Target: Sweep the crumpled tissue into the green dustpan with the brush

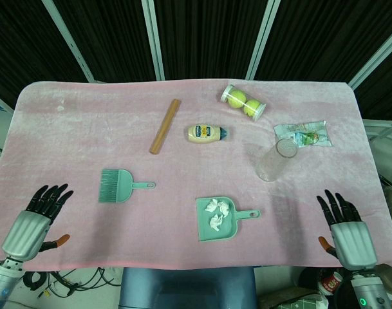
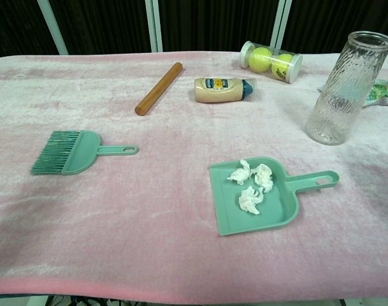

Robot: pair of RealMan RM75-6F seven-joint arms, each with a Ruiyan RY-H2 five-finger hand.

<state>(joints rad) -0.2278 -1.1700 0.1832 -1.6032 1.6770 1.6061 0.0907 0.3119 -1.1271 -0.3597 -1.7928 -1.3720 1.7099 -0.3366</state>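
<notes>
The green dustpan [image 1: 216,227] [image 2: 283,213] lies flat near the table's front, its handle pointing right. Three crumpled tissue wads [image 1: 215,212] [image 2: 251,185] sit inside it. The green brush [image 1: 118,186] [image 2: 66,152] lies on the pink cloth to the left, bristles leftward, nothing touching it. My left hand [image 1: 33,220] hovers at the front left edge, fingers spread and empty. My right hand [image 1: 345,228] is at the front right edge, fingers spread and empty too. Neither hand shows in the chest view.
A wooden rolling pin [image 1: 165,126], a mayonnaise bottle [image 1: 206,133], a clear tube of tennis balls [image 1: 242,102], a snack packet [image 1: 302,134] and a tall clear glass [image 1: 275,159] [image 2: 343,86] stand across the back and right of the pink tablecloth [image 1: 73,135].
</notes>
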